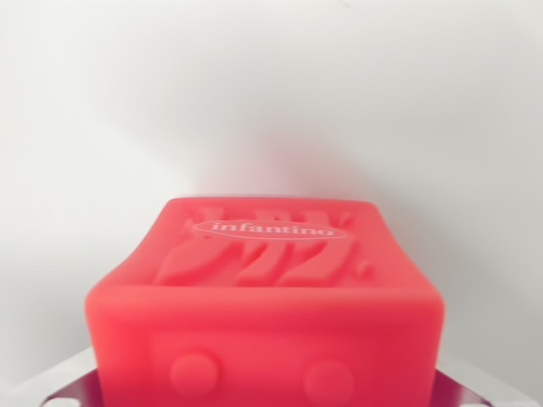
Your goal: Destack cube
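Wrist view, single frame. You are looking at a plain white surface (271, 93) that fills the upper half of the picture and continues down both sides; a soft pinkish tint lies on it just above the cube. The red cube (267, 314) occupies the lower centre, very close to the camera, with its top face tilted toward you and its near face running off the bottom edge. On the top face you can read a raised relief pattern and an oval logo (270, 228) lettered "infantino". Two round raised studs (193, 370) mark the near face. At the bottom corners, on either side of the cube, you see grey metallic parts (64, 383), the one on the wrist view's left edged in purple. You cannot tell whether these belong to the gripper, nor whether its fingers are apart, together or clamped on the cube.
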`<action>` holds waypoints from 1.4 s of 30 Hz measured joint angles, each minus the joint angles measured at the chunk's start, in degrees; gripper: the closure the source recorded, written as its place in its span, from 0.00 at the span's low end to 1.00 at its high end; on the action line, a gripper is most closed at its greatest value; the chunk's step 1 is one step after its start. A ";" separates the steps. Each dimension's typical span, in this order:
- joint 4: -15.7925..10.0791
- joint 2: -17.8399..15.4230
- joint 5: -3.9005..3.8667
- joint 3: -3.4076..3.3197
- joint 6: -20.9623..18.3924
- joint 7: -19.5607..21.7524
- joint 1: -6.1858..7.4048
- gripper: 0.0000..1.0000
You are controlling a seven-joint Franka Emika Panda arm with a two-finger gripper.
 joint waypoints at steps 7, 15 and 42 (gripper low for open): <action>0.16 0.47 0.00 -0.07 0.35 0.00 0.11 0.00; 0.18 0.47 0.00 -0.08 0.36 0.00 0.11 0.00; 0.19 0.46 0.00 -0.09 0.36 0.00 0.11 0.00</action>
